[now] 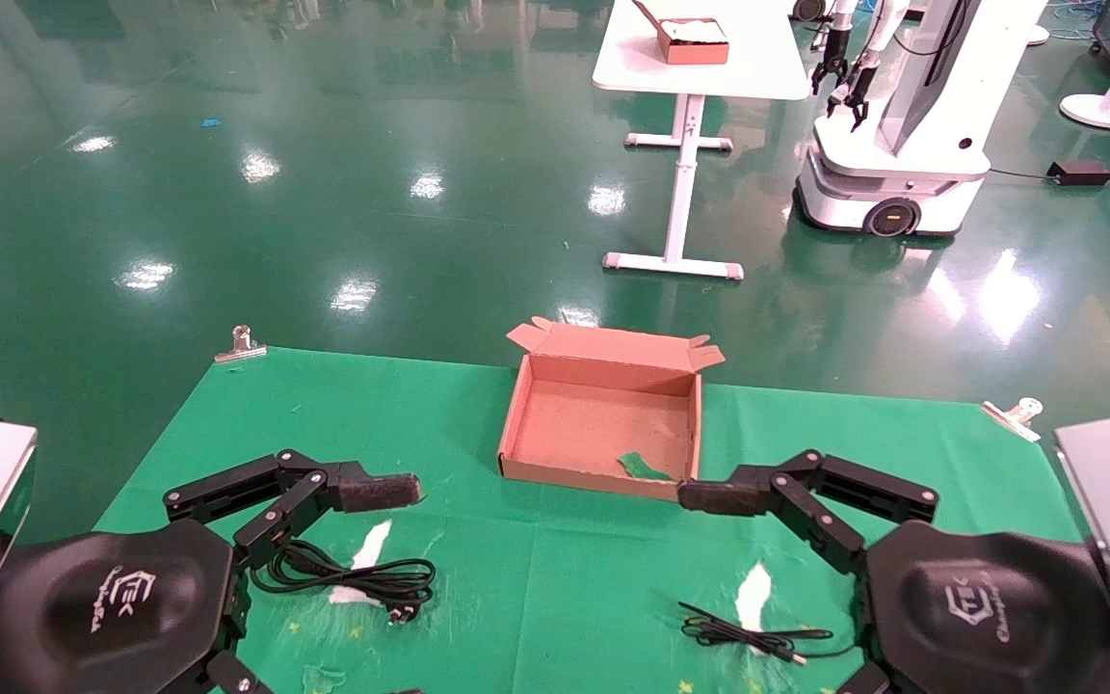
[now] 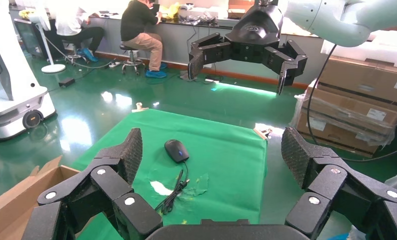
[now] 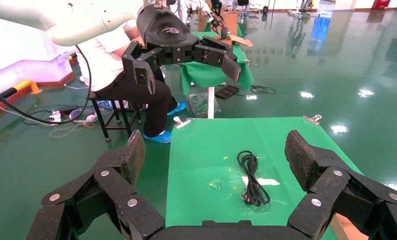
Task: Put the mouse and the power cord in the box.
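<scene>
Nothing is packed yet, so the task stands at its very first step: both things lie on the green-covered counter (image 1: 536,578) and the box (image 1: 603,453) holds only a scrap of green. Nearest the front edge on the left lies the power cord (image 1: 353,581), a thick black cable gathered in long loose loops with its chunky plug at the end, partly over a white patch. The left gripper (image 1: 324,540) points sideways, high above the counter, with its jaws spread wide and nothing between them. Toward the front right corner the mouse cable (image 1: 743,636) trails in a thin black bundle ending in a metal-tipped plug; the mouse (image 2: 176,150) itself, a small black oval, shows only from the left wrist, lying beyond its cable. The right gripper (image 1: 786,540) hovers over that side, likewise spread and empty. Farther back, at the middle of the rear edge, the shallow brown box sits open, lid flaps up. The next move probably calls for one gripper to drop onto its thing, most likely closing across the bunched loops.
</scene>
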Tool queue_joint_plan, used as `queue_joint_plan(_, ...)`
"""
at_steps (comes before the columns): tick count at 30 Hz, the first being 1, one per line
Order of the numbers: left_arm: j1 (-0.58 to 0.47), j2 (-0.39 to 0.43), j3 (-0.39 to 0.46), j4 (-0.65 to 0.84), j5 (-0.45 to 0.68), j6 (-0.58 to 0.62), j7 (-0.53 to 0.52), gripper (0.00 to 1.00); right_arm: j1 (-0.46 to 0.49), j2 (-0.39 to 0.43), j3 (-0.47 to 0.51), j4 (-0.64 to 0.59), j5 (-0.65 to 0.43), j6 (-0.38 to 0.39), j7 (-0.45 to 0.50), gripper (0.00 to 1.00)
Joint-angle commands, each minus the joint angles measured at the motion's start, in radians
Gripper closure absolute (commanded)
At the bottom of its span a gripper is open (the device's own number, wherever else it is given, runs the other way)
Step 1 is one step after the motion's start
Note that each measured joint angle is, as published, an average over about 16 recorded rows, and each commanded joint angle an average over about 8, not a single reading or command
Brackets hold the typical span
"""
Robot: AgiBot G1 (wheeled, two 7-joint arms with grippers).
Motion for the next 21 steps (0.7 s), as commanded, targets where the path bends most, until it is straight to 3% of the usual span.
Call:
queue_joint_plan(1, 0.000, 0.000, 0.000, 0.000, 0.000, 0.000, 0.000, 0.00, 0.000, 0.000, 0.000, 0.000, 0.000, 0.000, 0.000, 0.00)
queue_joint_plan(12, -0.004, 0.001, 0.006, 0.010, 0.018, -0.001, 0.007, 0.00, 0.001, 0.000, -0.004, -0.010, -0.011, -0.002, -0.007, 0.00)
queue_joint_plan(21, -0.112, 0.052, 0.088, 0.176, 0.202, 0.051, 0.097, 0.00, 0.062, -0.027, -0.068, -0.156, -0.144, -0.065, -0.106, 0.00)
